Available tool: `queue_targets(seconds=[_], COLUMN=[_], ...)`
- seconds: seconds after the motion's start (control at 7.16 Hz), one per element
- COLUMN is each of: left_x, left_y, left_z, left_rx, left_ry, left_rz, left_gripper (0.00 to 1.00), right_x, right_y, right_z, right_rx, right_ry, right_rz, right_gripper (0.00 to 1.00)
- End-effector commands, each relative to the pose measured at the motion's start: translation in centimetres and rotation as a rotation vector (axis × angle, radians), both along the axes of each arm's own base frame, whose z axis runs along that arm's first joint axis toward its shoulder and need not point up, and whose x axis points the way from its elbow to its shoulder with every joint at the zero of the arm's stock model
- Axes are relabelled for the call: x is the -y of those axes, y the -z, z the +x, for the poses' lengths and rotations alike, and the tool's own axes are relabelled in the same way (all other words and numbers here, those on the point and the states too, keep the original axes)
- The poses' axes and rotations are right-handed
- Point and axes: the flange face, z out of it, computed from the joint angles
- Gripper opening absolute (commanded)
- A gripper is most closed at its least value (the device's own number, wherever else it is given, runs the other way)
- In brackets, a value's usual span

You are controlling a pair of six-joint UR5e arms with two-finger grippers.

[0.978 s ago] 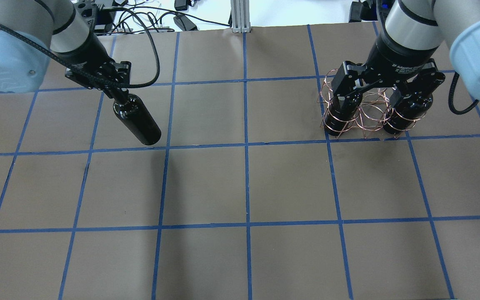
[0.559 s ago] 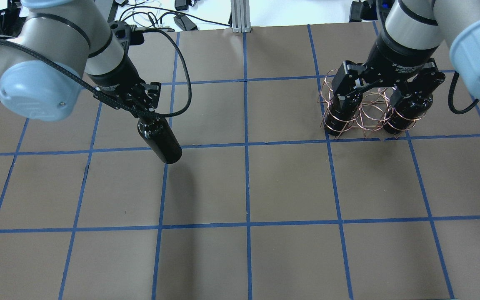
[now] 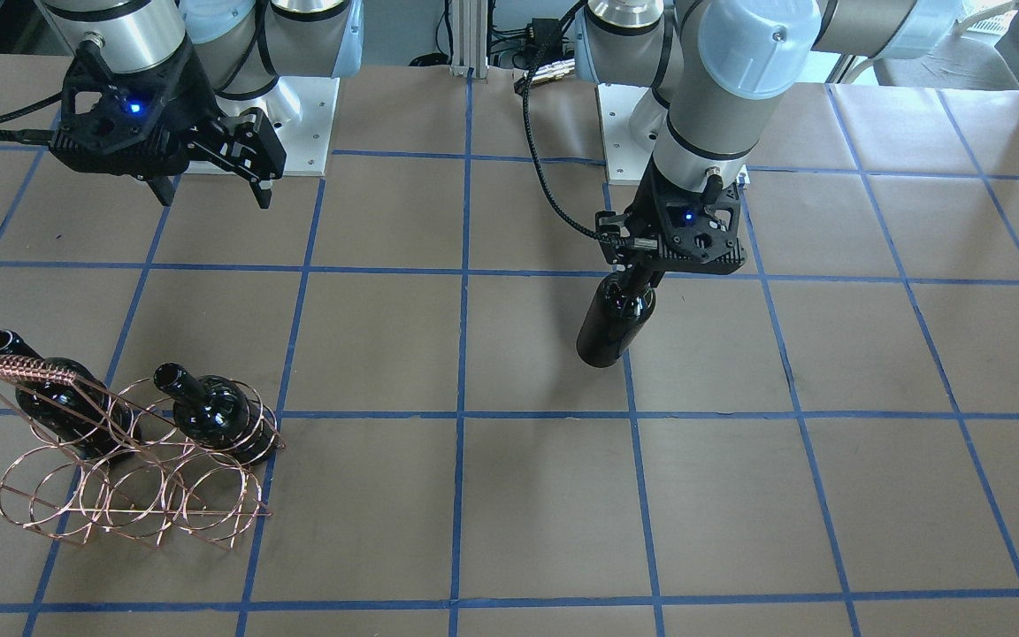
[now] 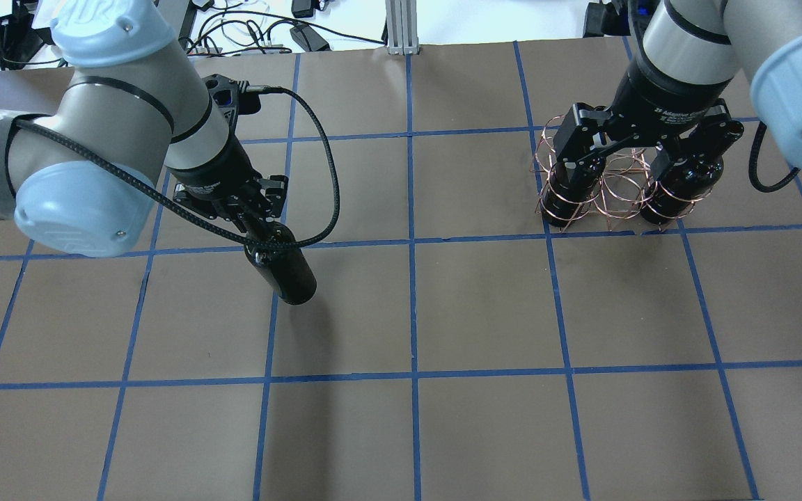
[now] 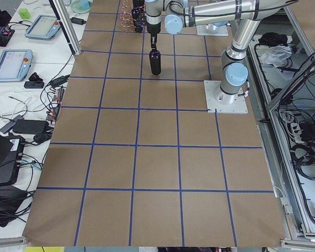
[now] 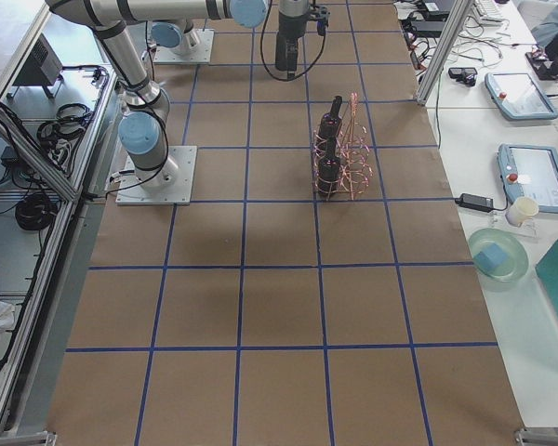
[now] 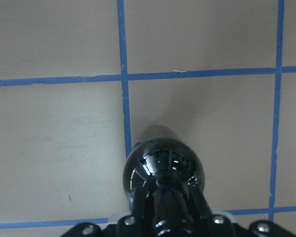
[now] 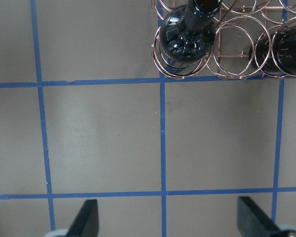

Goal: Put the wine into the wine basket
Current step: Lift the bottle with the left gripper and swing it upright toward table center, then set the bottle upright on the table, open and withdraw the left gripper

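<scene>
The left jaws are clamped on the slim neck of the wine point(image 4: 288, 275), which hangs base-down, seemingly clear of the counter point(image 4: 484, 306); it is well apart from the wine basket point(image 3: 125, 478), which stands far across the counter beyond the right jaws. The right jaws are spread wide and hold nothing, poised above the bare counter short of the basket. One seated bottle point(image 3: 58, 402) and a second seated bottle point(image 3: 213, 416) stand in the row nearer the robot, with a free ring between them, which is probably the target.

The risks, as I judge them: glossy glass gripped only at the neck may slip or swing on a brisk traverse; the right arm just short of the basket is close to the way in, so the arms could meet; a base lowered off-centre could knock a neighbour, or snag the thin wire and shove the rack.
</scene>
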Motion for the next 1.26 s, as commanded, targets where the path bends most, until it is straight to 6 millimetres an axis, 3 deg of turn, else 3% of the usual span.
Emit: queue_targets(seconds=[0.0, 0.56, 0.7, 0.84, 0.98, 1.12], left_x=[0.1, 0.3, 0.3, 0.4, 0.6, 1.0], left_y=[0.8, 1.5, 1.5, 1.5, 0.6, -2.2], left_z=[0.1, 0.0, 0.0, 0.0, 0.0, 0.4], left_rx=[0.004, 0.008, 0.008, 0.008, 0.007, 0.005], left_ry=[-0.002, 0.008, 0.005, 0.006, 0.003, -0.009], left_rz=[0.008, 0.025, 0.028, 0.028, 0.008, -0.031], left_gripper=[0.0, 0.0, 0.44, 0.95, 1.0, 1.0], right_x=[0.0, 0.0, 0.0, -0.1, -0.3, -0.1], right_y=[0.1, 0.1, 0.2, 0.8, 0.6, 0.5], right_z=[0.0, 0.0, 0.0, 0.1, 0.1, 0.0], right_rx=[-0.001, 0.003, 0.002, 0.008, 0.006, 0.003], right_ry=[0.0, 0.0, 0.0, 0.0, -0.002, 0.0], right_rz=[0.001, 0.001, 0.004, 0.015, 0.01, -0.002], right_gripper=[1.0, 1.0, 1.0, 1.0, 1.0, 1.0])
